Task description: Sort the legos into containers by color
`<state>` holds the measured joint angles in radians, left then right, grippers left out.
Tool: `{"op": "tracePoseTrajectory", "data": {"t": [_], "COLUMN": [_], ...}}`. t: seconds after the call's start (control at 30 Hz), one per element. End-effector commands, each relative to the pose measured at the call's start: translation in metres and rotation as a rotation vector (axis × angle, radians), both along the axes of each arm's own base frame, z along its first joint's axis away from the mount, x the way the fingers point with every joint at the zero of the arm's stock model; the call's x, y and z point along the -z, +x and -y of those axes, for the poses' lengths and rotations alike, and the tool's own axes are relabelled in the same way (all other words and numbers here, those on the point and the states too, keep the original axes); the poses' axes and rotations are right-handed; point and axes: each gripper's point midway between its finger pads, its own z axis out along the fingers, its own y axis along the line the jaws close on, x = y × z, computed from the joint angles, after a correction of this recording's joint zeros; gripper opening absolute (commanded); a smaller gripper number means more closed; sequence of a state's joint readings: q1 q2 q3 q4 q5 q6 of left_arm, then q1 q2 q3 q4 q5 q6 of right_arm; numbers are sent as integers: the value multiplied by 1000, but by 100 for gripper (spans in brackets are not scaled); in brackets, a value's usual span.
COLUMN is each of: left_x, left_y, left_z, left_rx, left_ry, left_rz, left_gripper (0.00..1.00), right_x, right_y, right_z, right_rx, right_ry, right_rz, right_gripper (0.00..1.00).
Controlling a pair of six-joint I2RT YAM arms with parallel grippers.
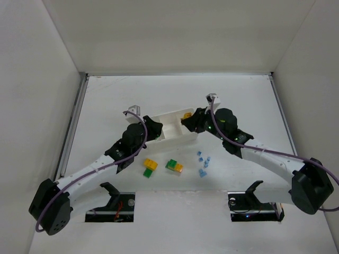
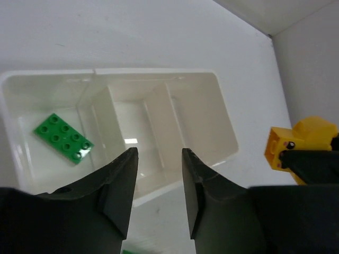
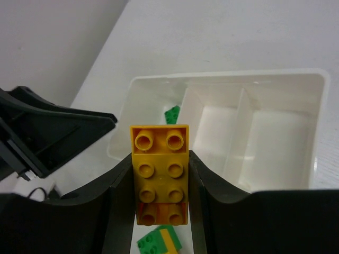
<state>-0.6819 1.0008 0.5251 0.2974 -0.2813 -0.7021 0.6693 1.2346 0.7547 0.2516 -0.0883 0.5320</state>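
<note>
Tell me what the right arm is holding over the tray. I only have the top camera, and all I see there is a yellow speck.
Observer: The right gripper is shut on a yellow brick. It grips the long sides, and the studs face the wrist camera.
Operator: Is there anything inside the tray? The arms block my view.
Observer: One flat green plate lies in the tray, in the end compartment nearest the left arm.
Operator: Is the left arm carrying anything?
Observer: No. The left gripper is open above the tray's near wall, with nothing between its fingers.
</note>
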Motion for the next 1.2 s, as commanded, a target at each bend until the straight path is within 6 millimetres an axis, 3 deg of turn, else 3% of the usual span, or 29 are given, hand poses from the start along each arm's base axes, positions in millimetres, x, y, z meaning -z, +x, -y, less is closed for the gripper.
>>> {"op": "tracePoseTrajectory", "data": {"t": [0.0,0.17,0.47,0.7,0.97,1.17], "left_x": [-46,-57,-66,-68,-37,-40], "left_y": [-2,-9,-12,-11,-7,-12], "left_z": [33,54,55,55,50,58], "left_rx": [61,94,96,64,50,129], "left_ry": [-187,-390,-590,-750,-921,-998], "left_rz": [49,36,61,-39,-336,-426], "left_gripper": [38,51,54,62,67,68], "right_x": [-32,-33,-37,-28,-23,-20], "right_y": [-9,-10,0,1,-14,-15], "right_z": [-22,-27,-26,-32,-49,-56], "right_rx": [-98,-142,-146,-203,-248,-268], "right_ry": [165,267,467,407,320,304], "right_rz": [32,-32,-180,-50,137,191], "right_gripper": [22,23,25,25,25,25]}}
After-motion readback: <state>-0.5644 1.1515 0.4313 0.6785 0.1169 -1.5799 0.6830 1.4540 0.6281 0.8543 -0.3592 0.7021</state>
